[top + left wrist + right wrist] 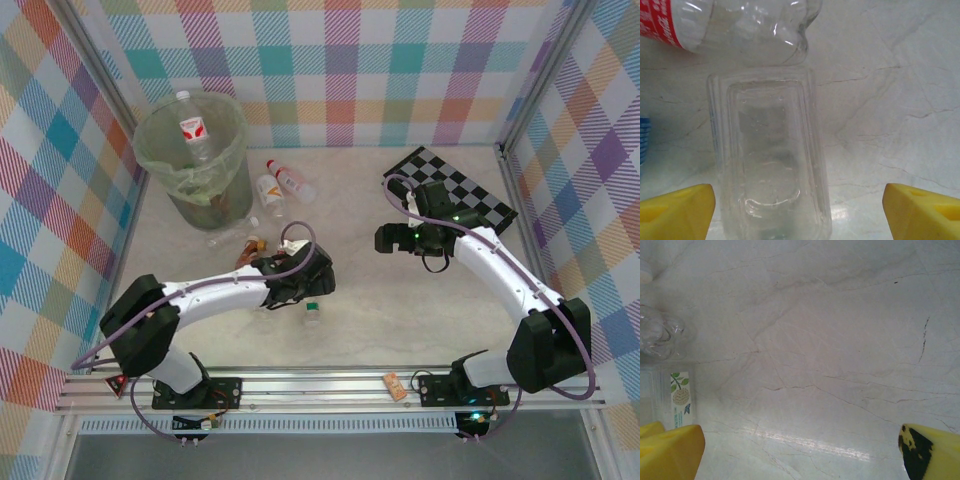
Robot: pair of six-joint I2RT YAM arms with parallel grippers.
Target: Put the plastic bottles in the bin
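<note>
Left wrist view: the left claw (799, 200) stands wide around one clear bottle (772, 165); one red-labelled bottle (740, 25) lies just beyond. Top view adds one bin (228, 185); the right claw (801, 440) is wide too.

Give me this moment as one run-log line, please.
left gripper: open, flanking clear bottle | right gripper: open above table | bin: red-labelled bottle inside

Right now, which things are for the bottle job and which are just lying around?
For the job: bin, bottle standing in it, red-capped bottle beside it, brown bottle, clear bottle inside the open left claw.
Just lying about: checkerboard, small orange thing on the front rail.
</note>
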